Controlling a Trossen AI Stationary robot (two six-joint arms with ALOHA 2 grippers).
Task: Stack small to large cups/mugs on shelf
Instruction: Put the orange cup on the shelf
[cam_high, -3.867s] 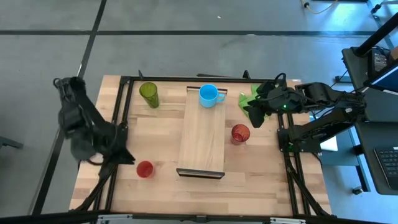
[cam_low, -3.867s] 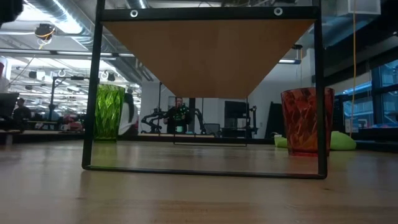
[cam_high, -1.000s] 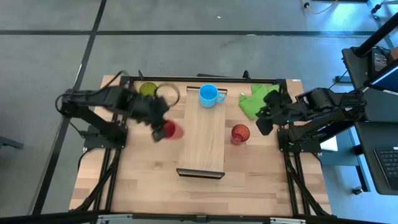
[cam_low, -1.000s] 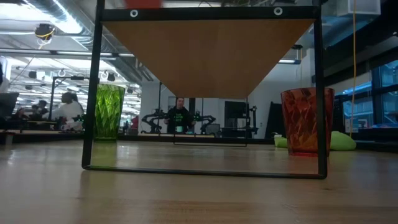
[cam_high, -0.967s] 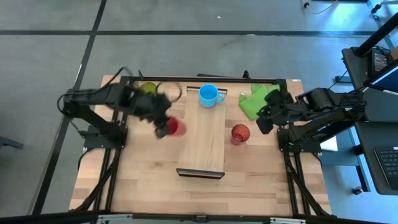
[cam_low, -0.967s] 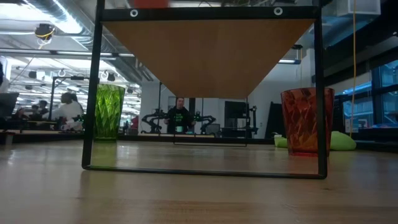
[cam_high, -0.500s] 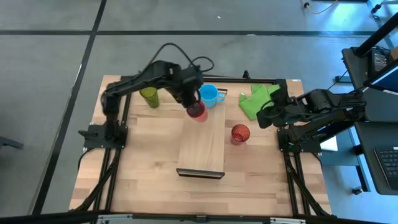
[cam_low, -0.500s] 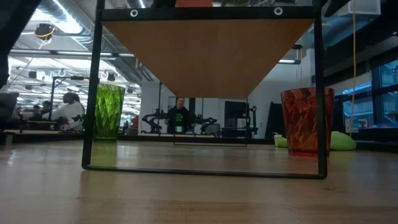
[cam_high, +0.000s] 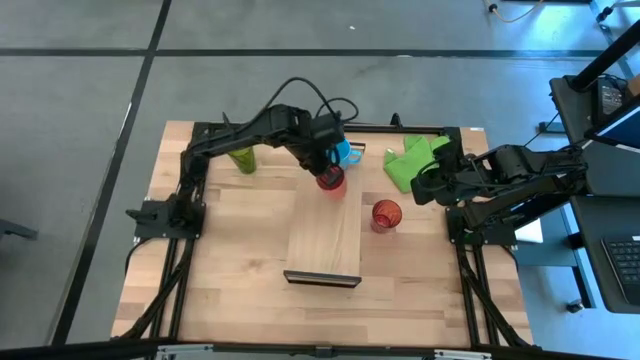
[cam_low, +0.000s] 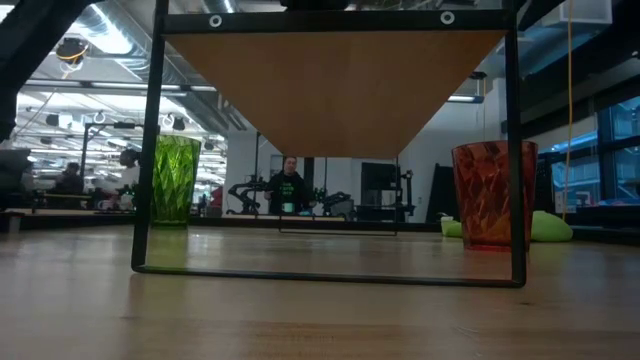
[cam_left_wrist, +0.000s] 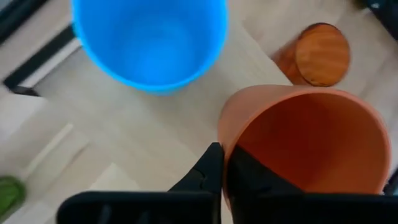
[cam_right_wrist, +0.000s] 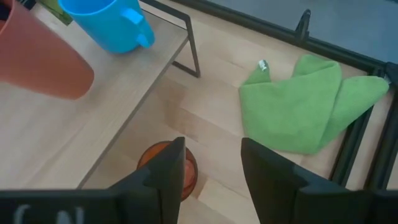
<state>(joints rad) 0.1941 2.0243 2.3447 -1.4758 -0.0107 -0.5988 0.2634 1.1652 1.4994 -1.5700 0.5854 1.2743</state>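
Note:
My left gripper (cam_high: 327, 170) is shut on the small red cup (cam_high: 332, 181) over the far end of the wooden shelf (cam_high: 325, 230). It is right beside the light blue mug (cam_high: 342, 152), which stands on the shelf. The olive-green tumbler (cam_high: 240, 155) stands on the table, left of the shelf. The translucent red tumbler (cam_high: 386, 214) stands on the table, right of it. My right gripper (cam_right_wrist: 211, 180) is open and empty, above and just right of the red tumbler (cam_right_wrist: 166, 167). My left gripper pinches the small red cup's wall at its rim (cam_left_wrist: 225, 149), with one finger (cam_left_wrist: 208, 171) outside and one (cam_left_wrist: 249, 177) inside. The fingers come from above, pointing down. The cup hangs tilted (cam_right_wrist: 43, 59) over the shelf; whether it touches the shelf, I cannot tell.
A bright green cloth (cam_high: 412, 160) lies at the table's far right, next to my right gripper. The shelf's dark bracket (cam_low: 150, 150) frames the low view. People and other robots show in the room behind.
My left gripper has carried the small red cup from the table left of the shelf toward the right and far edge. It now holds the cup over the shelf's far end, beside the blue mug.

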